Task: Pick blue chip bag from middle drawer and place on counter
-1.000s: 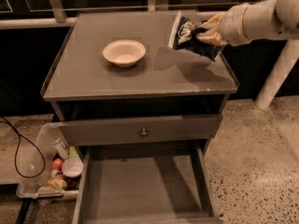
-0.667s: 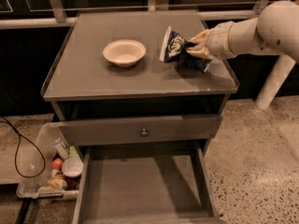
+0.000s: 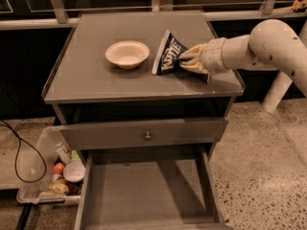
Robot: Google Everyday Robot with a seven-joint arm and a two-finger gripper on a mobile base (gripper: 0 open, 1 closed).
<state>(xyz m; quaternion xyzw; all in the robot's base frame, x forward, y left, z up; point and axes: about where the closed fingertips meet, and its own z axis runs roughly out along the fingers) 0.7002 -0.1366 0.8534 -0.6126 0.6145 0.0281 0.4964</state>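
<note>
The blue chip bag (image 3: 169,54), dark blue with white lettering, stands tilted on the grey counter (image 3: 91,78), right of middle. My gripper (image 3: 188,61) reaches in from the right on the white arm and is opening at the bag's right side. The bag's lower edge touches or nearly touches the counter top. The middle drawer (image 3: 144,195) is pulled out below, its flat grey floor bare.
A white bowl (image 3: 127,53) sits on the counter just left of the bag. A shut drawer front with a small knob (image 3: 147,136) is above the open drawer. A plastic bin of items (image 3: 57,176) and a black cable (image 3: 24,152) lie on the floor at left.
My gripper has carried the bag leftward and down, from the counter's right edge to a spot near the bowl, low on the counter top.
</note>
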